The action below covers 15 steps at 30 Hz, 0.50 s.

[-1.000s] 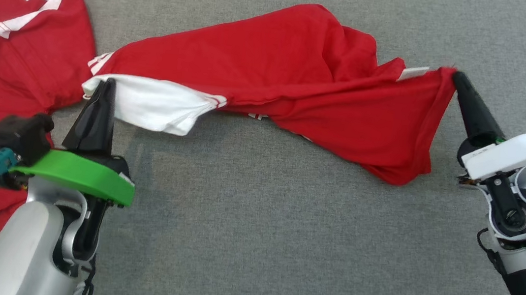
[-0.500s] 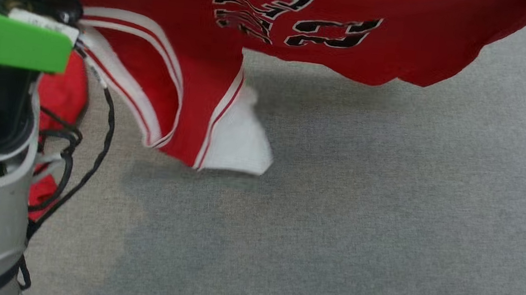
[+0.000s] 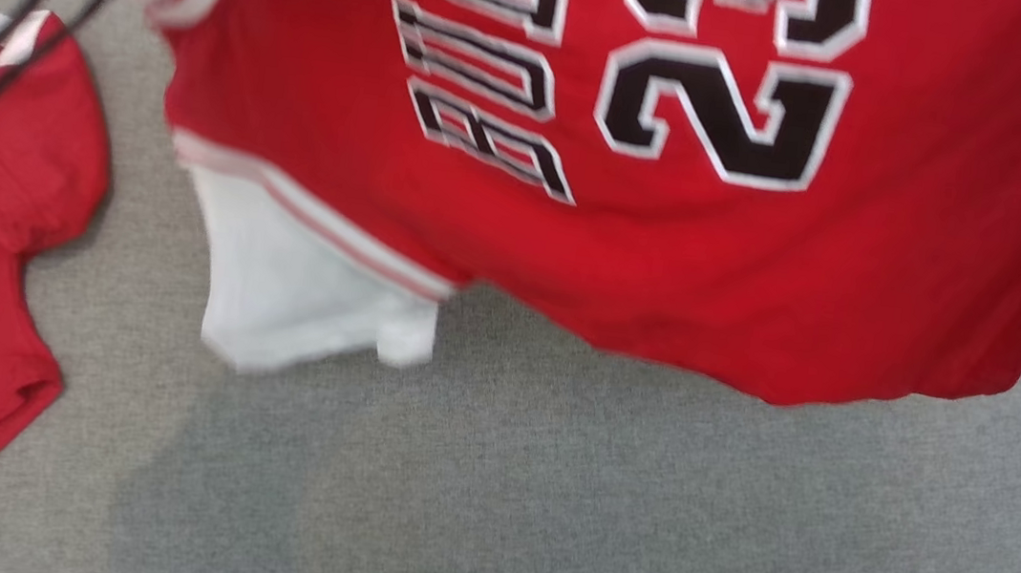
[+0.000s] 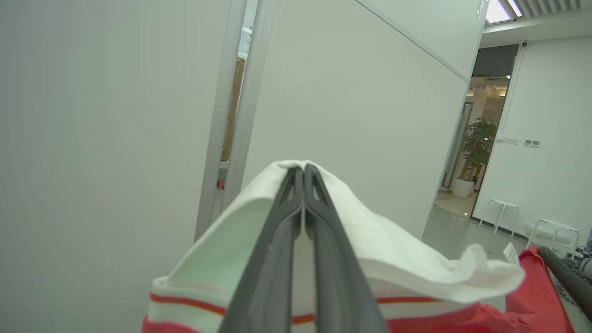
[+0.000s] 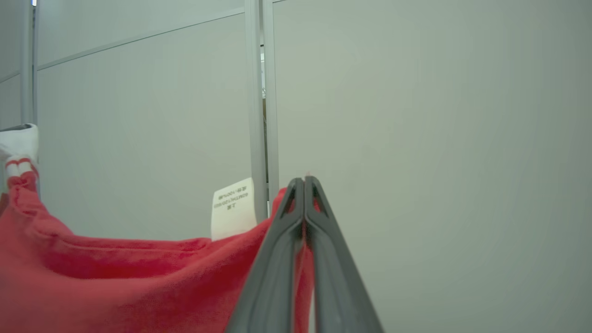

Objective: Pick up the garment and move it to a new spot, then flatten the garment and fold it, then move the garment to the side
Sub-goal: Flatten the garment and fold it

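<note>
Red basketball jersey with white trim (image 3: 665, 275): a second ago bunched like a rope on the grey fabric surface (image 3: 544, 502), now hoisted and hanging spread before the head camera. Black number 23 (image 3: 723, 109) and lettering, hidden then, now face out. White sleeve (image 3: 288, 300) went from lying flat to dangling. Left gripper (image 4: 304, 169) and right gripper (image 5: 304, 179), down at the surface then, now point at wall panels, each pinching a jersey edge. Head view framing shifted too.
</note>
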### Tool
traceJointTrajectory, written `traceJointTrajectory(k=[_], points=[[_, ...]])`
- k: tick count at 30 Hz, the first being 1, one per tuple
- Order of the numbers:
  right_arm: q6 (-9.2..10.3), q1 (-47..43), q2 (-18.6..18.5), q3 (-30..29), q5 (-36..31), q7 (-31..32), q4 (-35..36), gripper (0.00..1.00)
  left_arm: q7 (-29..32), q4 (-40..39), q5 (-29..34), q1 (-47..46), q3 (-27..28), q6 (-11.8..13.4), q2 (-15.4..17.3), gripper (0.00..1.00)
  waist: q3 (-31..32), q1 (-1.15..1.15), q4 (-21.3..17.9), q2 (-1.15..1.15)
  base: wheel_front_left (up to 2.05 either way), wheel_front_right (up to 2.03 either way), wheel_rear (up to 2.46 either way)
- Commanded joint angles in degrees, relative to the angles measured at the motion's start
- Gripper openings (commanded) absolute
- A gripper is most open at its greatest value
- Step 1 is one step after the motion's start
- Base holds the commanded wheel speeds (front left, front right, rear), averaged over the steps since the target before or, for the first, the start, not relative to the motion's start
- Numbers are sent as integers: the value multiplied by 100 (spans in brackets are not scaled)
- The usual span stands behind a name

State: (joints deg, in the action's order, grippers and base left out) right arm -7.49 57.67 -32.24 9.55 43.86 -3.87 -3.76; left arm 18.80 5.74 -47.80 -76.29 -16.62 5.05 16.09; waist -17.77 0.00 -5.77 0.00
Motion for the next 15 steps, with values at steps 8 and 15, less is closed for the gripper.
traceJointTrajectory(k=[8,15], points=[[1,2087,890,437,-1049,-1000,-1949,0,-939,2207,797,-2113,-366,-481,-387,0,-1710,0,-405,0,0,0,0],[3,3241,1525,-781,-2351,-1128,-2210,0,-2600,3303,1331,-3513,-633,-1011,-806,0,-2688,0,-520,0,0,0,0]])
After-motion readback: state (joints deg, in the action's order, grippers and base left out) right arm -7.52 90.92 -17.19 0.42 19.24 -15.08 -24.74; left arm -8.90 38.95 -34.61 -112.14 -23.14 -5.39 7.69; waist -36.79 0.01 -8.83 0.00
